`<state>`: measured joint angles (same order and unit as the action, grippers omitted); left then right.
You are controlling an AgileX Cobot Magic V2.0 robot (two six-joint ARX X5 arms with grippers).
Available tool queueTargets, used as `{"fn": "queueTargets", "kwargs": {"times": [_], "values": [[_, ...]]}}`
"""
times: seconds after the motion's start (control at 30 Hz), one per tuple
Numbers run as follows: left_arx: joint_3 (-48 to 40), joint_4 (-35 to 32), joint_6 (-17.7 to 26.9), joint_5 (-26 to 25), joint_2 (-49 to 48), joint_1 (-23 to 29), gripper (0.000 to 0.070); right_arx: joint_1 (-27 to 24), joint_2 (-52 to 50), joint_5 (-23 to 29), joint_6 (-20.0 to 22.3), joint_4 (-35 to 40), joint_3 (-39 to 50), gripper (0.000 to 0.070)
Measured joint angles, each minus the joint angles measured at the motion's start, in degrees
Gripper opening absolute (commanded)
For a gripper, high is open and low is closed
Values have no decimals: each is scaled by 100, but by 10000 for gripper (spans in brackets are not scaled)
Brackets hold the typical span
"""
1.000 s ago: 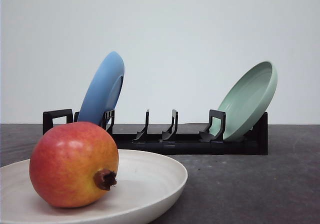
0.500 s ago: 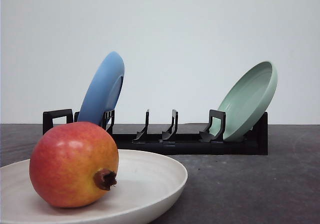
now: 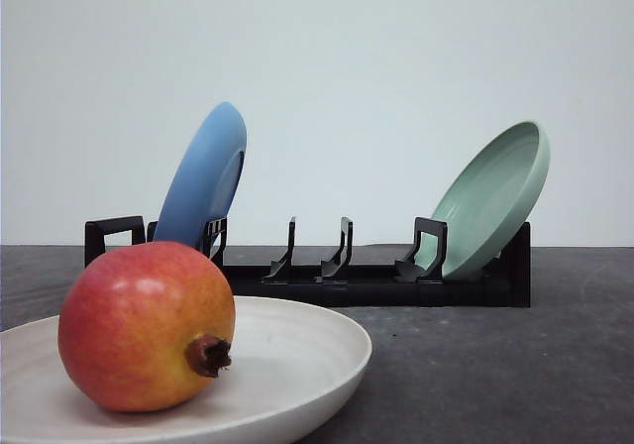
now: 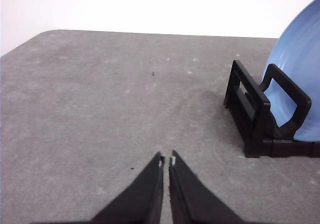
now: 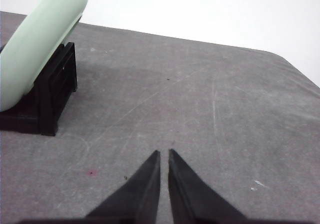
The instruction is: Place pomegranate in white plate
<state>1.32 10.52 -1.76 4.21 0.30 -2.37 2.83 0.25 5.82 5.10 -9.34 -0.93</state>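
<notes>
In the left wrist view, the left gripper (image 4: 166, 160) has its two black tapered fingers pressed almost together, only a hairline slit between the tips, and nothing is held between them. It hangs over bare grey speckled tabletop (image 4: 100, 114). Off to one side stands the end of a black plastic dish rack (image 4: 260, 116), with a matte blue round plate (image 4: 300, 79) leaning in its outermost slot.

In the right wrist view, the right gripper (image 5: 164, 154) is likewise drawn together, its dark fingers nearly touching at the tips and holding nothing, above scratched grey table surface. The other end of the black rack (image 5: 50, 99) sits well apart from the fingertips, carrying a pale green round plate (image 5: 37, 44) tilted on its edge.

In the front view, the round glossy pomegranate (image 3: 147, 326), red blending to yellow-orange, rests inside the shallow matte off-white plate (image 3: 307, 350) at the near left of the table. It is nearly spherical, so no long axis stands out; its small dark brown calyx nub (image 3: 209, 356) points toward the camera's right and slightly downward. Behind it, the rack spans the table with the blue plate on the left and the green plate on the right, each tilted to the right. How far the fruit lies from either gripper cannot be told.
</notes>
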Motion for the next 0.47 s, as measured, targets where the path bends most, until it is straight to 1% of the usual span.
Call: {"fn": "queueTargets", "kwargs": {"times": [0.47], "values": [[0, 0, 0, 0, 0, 0, 0, 0, 0, 0, 0, 0, 0, 26]]}}
